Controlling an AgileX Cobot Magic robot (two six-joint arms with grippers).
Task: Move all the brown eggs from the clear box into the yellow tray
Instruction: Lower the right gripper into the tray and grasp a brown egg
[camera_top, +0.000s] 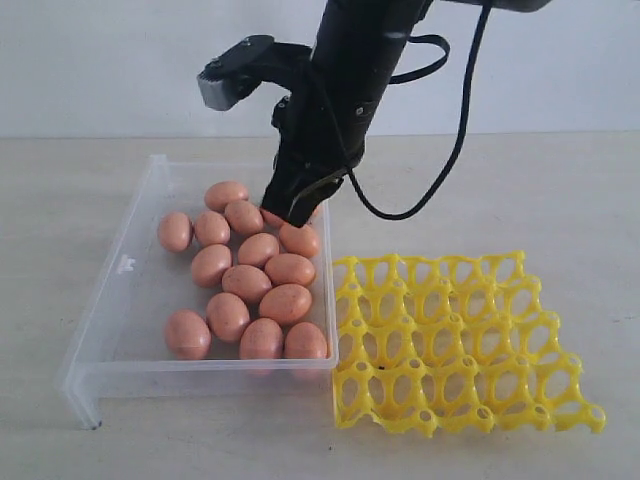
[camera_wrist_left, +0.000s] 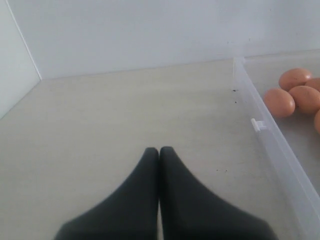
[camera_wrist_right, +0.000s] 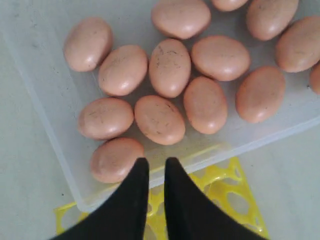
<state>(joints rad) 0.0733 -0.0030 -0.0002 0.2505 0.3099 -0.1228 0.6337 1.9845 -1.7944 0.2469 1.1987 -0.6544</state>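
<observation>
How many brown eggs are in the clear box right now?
14 brown eggs show clearly, all clustered in the clear box toward its tray side; none in the yellow tray. The right gripper over the far eggs may hide more.

It looks like a robotics lab: the clear box (camera_top: 140, 300) sits on a bare, pale wood-grain bench (camera_top: 560, 200), a blank white wall (camera_top: 100, 60) behind the box, a black cabled robot arm (camera_top: 350, 80) above it.
</observation>
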